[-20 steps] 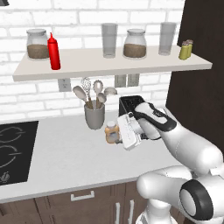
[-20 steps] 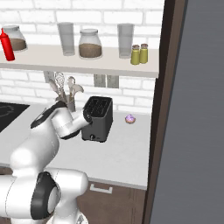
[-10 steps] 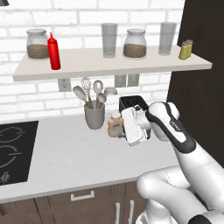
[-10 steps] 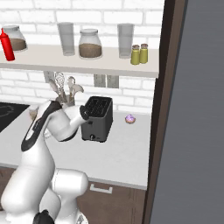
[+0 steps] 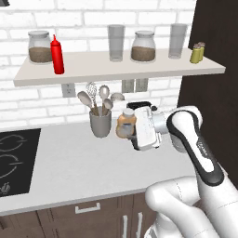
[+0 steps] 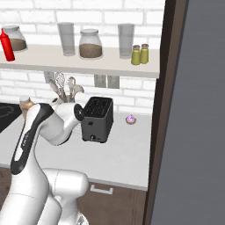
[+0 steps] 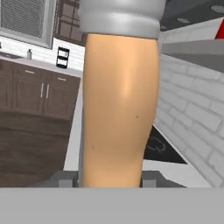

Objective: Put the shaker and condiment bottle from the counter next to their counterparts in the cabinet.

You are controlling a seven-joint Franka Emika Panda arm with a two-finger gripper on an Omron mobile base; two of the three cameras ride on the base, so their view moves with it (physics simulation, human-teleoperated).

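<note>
The claw (image 5: 131,135) pinches the condiment bottle (image 5: 126,123) low on its body, one finger on each side of the orange-tan waist, as the hand view shows with the bottle (image 7: 120,100) upright between them and its pale cap at the top. From the left base view the bottle hangs clear above the worktop (image 5: 83,162), just beside the grey utensil holder (image 5: 100,124) and in front of the toaster (image 6: 97,118) (the arm hides most of that appliance from this side). Up on the cabinet (image 5: 116,70), two olive-yellow shakers (image 6: 140,54) stand touching side by side at the right end, so the shaker half of the job looks done. What is left, as I judge it, is the bottle: it needs to be lifted to shelf height and carried to the far left end, where the red squeeze bottle (image 5: 57,55) stands beside a jar (image 5: 39,46), well apart from the claw and above it.
</note>
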